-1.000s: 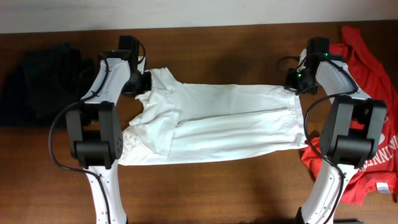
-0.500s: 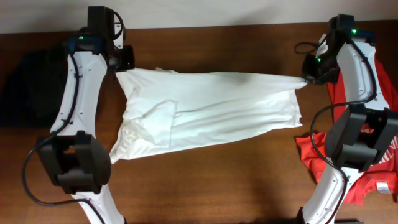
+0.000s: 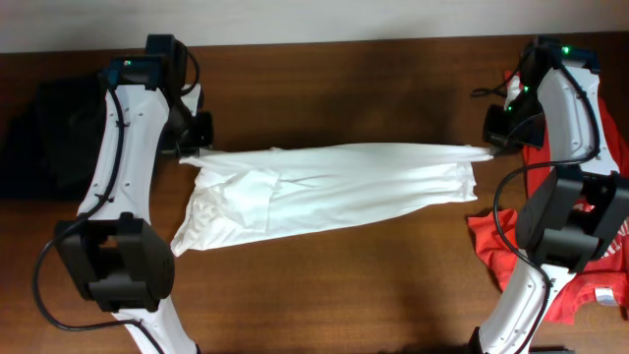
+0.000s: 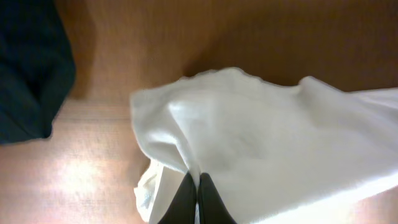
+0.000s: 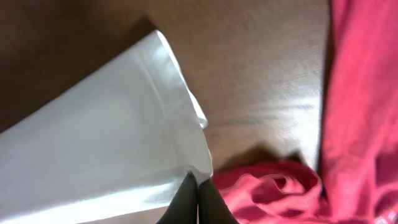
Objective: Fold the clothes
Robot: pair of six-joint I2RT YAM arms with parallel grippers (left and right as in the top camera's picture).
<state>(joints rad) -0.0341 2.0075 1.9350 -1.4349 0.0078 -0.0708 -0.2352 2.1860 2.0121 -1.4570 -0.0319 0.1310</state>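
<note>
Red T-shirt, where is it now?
Overhead, the red T-shirt lies at the right table edge, partly under the right arm, beside the stretched white T-shirt.

shirts: 2, being 1 white shirt [image 3: 334,187] and 1 red shirt [image 3: 585,295]. dark cloth [image 3: 49,138]: 1 heap. arms: 2, left arm [image 3: 126,147] and right arm [image 3: 570,108]. grippers: 2, left gripper [image 3: 187,153] and right gripper [image 3: 488,147]. table [image 3: 344,285]: 1.
</note>
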